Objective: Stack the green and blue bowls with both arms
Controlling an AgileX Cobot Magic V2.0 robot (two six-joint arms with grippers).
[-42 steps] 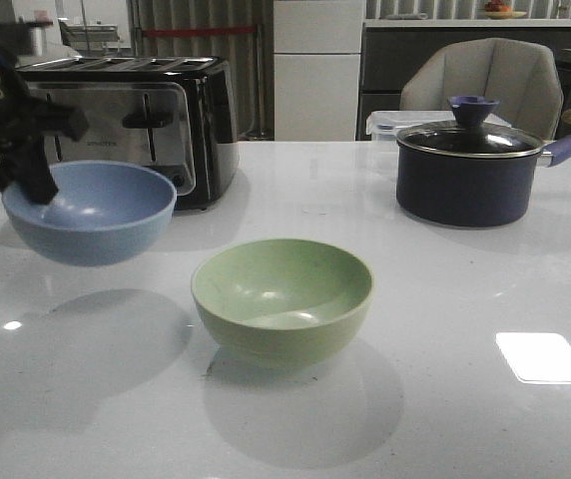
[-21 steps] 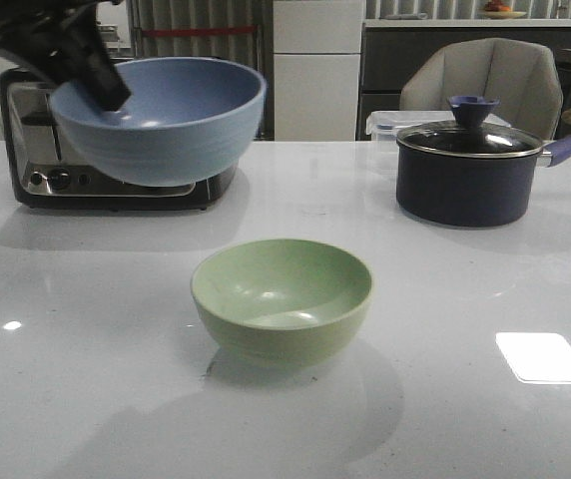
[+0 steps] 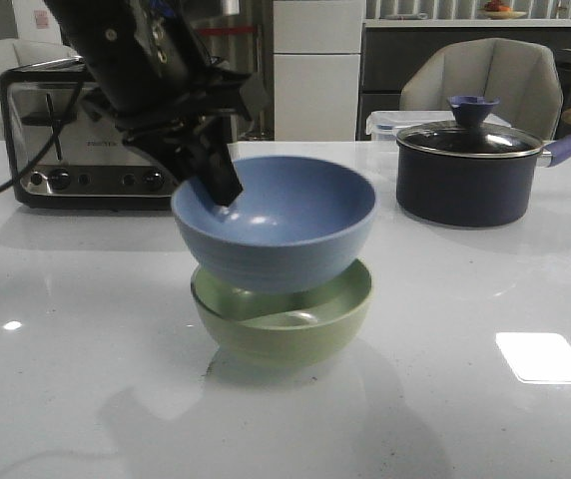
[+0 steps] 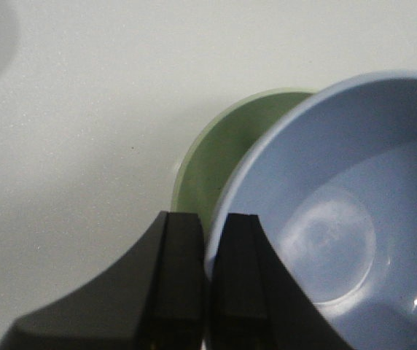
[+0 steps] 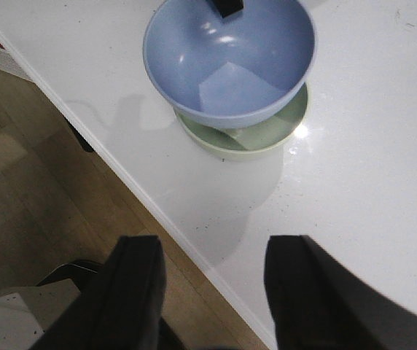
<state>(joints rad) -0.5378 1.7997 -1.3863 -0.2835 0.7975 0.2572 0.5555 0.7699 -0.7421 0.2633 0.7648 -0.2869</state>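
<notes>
The dusty blue bowl [image 3: 276, 235] hangs tilted just over the pale green bowl [image 3: 295, 324], which stands on the white table near the middle. Whether the two touch I cannot tell. My left gripper [image 3: 216, 180] is shut on the blue bowl's left rim, one finger inside and one outside. In the left wrist view the blue bowl [image 4: 340, 219] covers most of the green bowl [image 4: 216, 157], with the left gripper [image 4: 208, 240] pinching its rim. My right gripper [image 5: 212, 284] is open and empty over the table's front edge, with both bowls [image 5: 230, 58] ahead of it.
A silver and black toaster [image 3: 76, 140] stands at the back left. A dark navy lidded saucepan [image 3: 470, 165] stands at the back right, handle pointing right. The table's front edge [image 5: 194, 248] and the wooden floor [image 5: 19, 182] show in the right wrist view.
My left gripper has carried the blue bowl from the far left, up and across to the right, then down over the green bowl. The green bowl has not moved.
</notes>
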